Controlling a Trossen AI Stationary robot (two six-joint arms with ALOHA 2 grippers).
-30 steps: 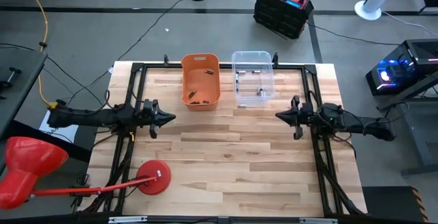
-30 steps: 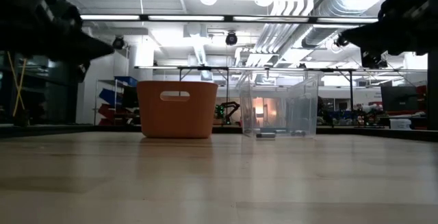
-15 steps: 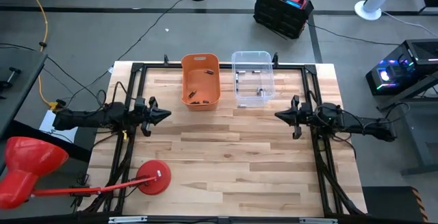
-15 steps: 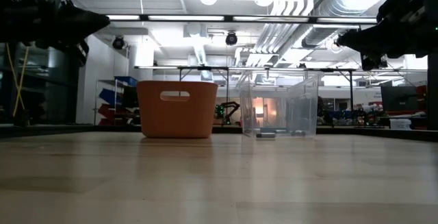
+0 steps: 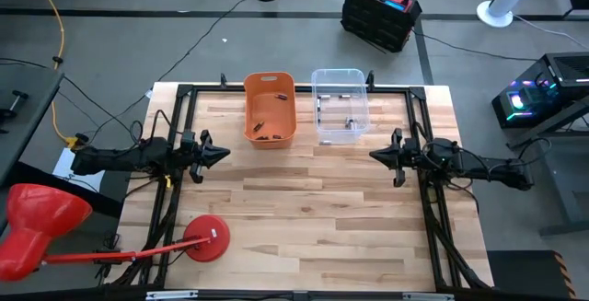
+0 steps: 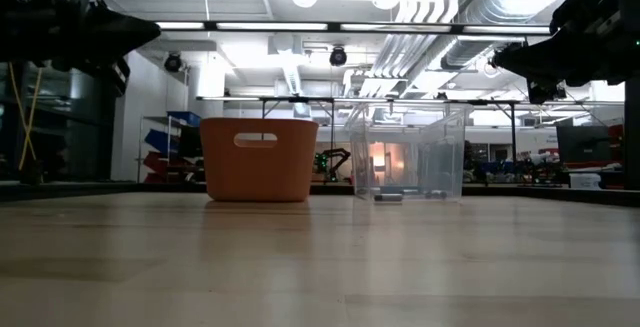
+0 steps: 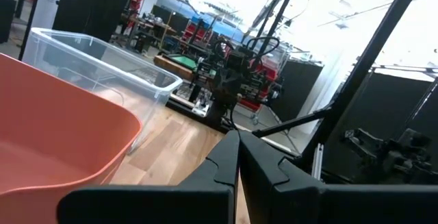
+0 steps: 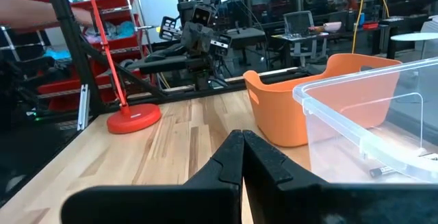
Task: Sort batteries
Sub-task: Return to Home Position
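Batteries (image 5: 262, 136) mere indistinct specks

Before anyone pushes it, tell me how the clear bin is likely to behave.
The clear bin looks thin-walled and holds only a few batteries, so it is probably light. Its base looks broad, so on the smooth wooden table it would likely slide rather than tip. The batteries lie loose inside and would probably roll.

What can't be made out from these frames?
In orange bin, batteries too small to count, high view; opaque wall hides them, low view.
In clear bin, cells too small to type, high view.
Largely cut by low view's edges: left tool, right tool.
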